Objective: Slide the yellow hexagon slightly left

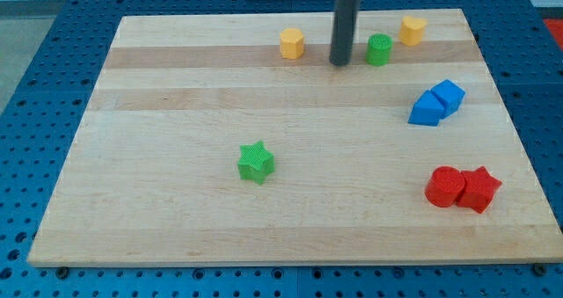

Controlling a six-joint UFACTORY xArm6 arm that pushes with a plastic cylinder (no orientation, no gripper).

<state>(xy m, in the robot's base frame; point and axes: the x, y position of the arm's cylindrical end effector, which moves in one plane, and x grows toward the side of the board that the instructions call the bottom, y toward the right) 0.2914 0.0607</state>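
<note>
Yellow hexagon [292, 44] sat near the board's [176, 210] top edge, just left of centre. My tip [340, 62] was to its right, apart from it, holding nothing, with the green cylinder [379, 49] just beyond. Second yellow block [413, 30] sat further right at top.

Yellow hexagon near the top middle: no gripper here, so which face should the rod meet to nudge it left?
Contact the yellow hexagon on its face toward the view's right, centred so it should slide straight rather than spin. My tip is already on that side, apart from it, with the green cylinder on the tip's other side. The path leftward looks open.
</note>
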